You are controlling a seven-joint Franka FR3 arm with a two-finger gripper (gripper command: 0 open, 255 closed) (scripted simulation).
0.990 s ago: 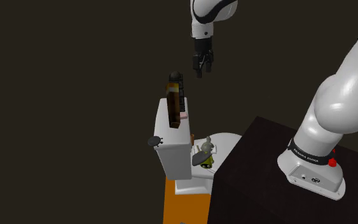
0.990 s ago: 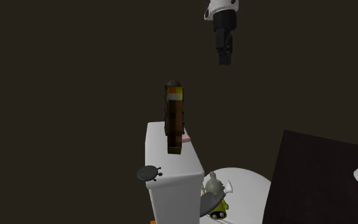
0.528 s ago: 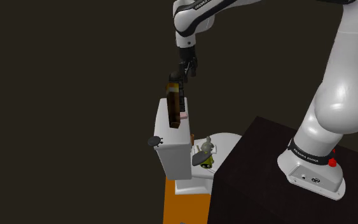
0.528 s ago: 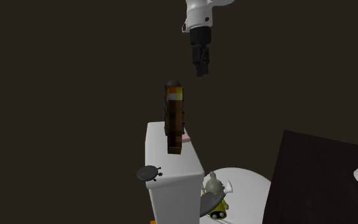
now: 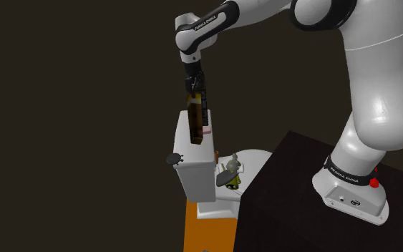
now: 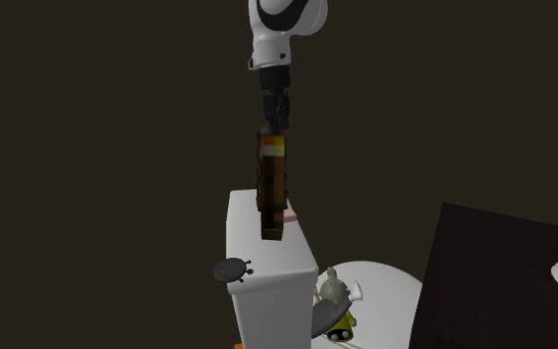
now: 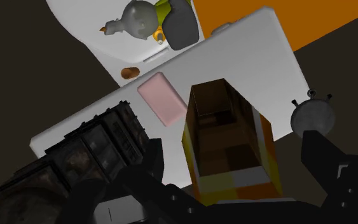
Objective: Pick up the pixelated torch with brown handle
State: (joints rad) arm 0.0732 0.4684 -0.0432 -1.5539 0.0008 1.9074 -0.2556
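Brown and blocky, the torch [image 5: 195, 120] stands upright, probably rigid and light, its flat upper sides suiting the gripper [image 5: 193, 91], which straddles it wide open.

Torch [image 7: 225, 137] matt, pixel-textured; white tank [image 7: 260, 57] smooth; arm [image 5: 379, 79] glossy.

Other stuff kicking around: a white block [image 5: 196, 175] sits mid-frame in the shoulder view, with a pink slab [image 7: 163, 98] lying flat on its top and a black blocky column [image 7: 98, 146] just beside the slab. A dark round thing with three little knobs [image 5: 172, 159] sticks out at the block's left corner. Lower right of the block, a small grey-and-yellow figure [image 5: 230, 174] lies on a white rounded basin [image 5: 257, 157]. There's an orange surface [image 5: 208, 233] along the bottom edge.
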